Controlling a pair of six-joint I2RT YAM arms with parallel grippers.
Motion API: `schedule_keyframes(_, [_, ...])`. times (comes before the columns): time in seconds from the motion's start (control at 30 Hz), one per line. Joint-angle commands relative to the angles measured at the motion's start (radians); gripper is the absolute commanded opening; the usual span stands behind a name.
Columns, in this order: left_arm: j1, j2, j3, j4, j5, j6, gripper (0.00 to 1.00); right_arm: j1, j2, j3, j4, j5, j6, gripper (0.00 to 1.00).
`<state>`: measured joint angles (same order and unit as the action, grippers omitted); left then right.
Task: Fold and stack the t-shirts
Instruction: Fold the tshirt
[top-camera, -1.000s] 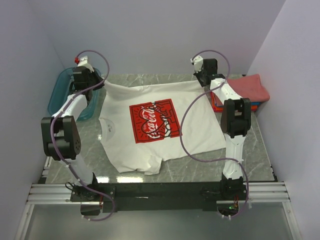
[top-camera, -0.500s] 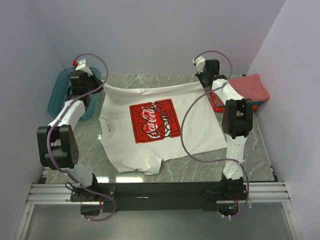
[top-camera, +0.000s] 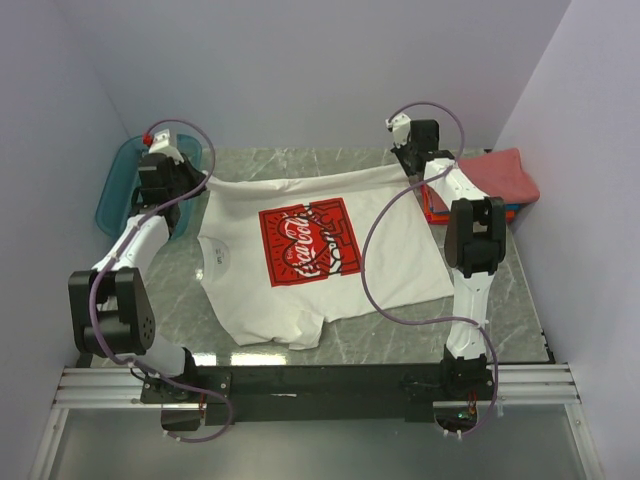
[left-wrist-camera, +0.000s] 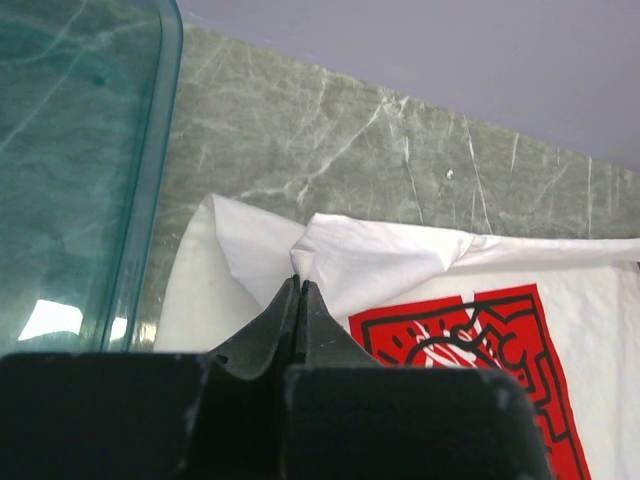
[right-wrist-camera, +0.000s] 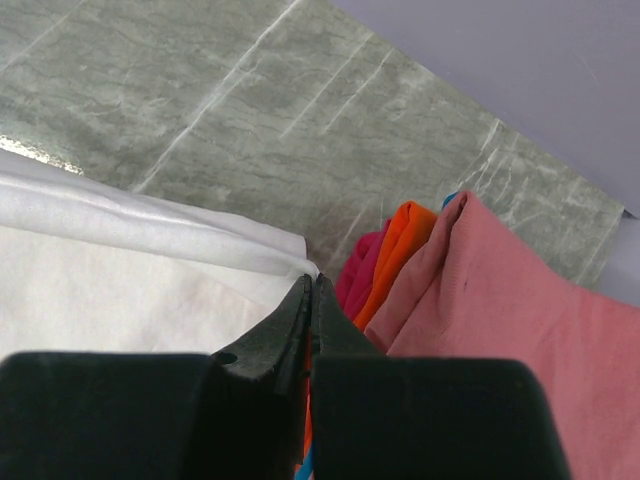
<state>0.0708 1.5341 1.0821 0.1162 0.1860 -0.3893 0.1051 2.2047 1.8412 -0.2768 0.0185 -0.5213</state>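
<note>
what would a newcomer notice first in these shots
The white tee with its red square Coca-Cola print lies spread face up in the middle. Its far edge is pinched at both ends, the left pincer shut on one and the right pincer on the other. A folded stack of coral, orange and blue tees sits far right, a teal bin far left.

tee (top-camera: 290, 300) spread on the table (top-camera: 515, 295); bin (top-camera: 110, 205) far left, folded tees (top-camera: 500, 175) far right.

Bright, even light; table (top-camera: 345, 345) glare; blurry near end of left tool (left-wrist-camera: 298, 293)
</note>
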Motion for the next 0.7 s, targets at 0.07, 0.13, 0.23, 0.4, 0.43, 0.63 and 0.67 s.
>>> schedule_keyframes(0.07, [0.003, -0.098, -0.08, 0.077, -0.002, -0.045, 0.0, -0.016, -0.056, -0.025, 0.039, 0.02, -0.002, 0.0])
schedule_keyframes(0.13, [0.004, -0.121, -0.102, 0.089, 0.0, -0.054, 0.0, -0.016, -0.057, -0.03, 0.039, 0.017, -0.003, 0.0])
schedule_keyframes(0.23, [0.004, -0.149, -0.139, 0.096, 0.001, -0.068, 0.0, -0.016, -0.057, -0.033, 0.037, 0.017, -0.006, 0.0])
schedule_keyframes(0.4, [0.004, -0.176, -0.182, 0.108, 0.01, -0.082, 0.0, -0.016, -0.043, -0.022, 0.024, 0.017, -0.009, 0.0])
schedule_keyframes(0.43, [0.004, -0.18, -0.188, 0.109, 0.012, -0.083, 0.0, -0.016, -0.04, -0.019, 0.024, 0.02, -0.011, 0.0])
schedule_keyframes(0.63, [0.004, -0.189, -0.202, 0.105, 0.023, -0.091, 0.0, -0.016, -0.023, -0.02, 0.022, 0.035, -0.016, 0.0])
schedule_keyframes(0.67, [0.003, -0.189, -0.203, 0.103, 0.023, -0.092, 0.0, -0.016, -0.022, -0.019, 0.022, 0.034, -0.016, 0.0])
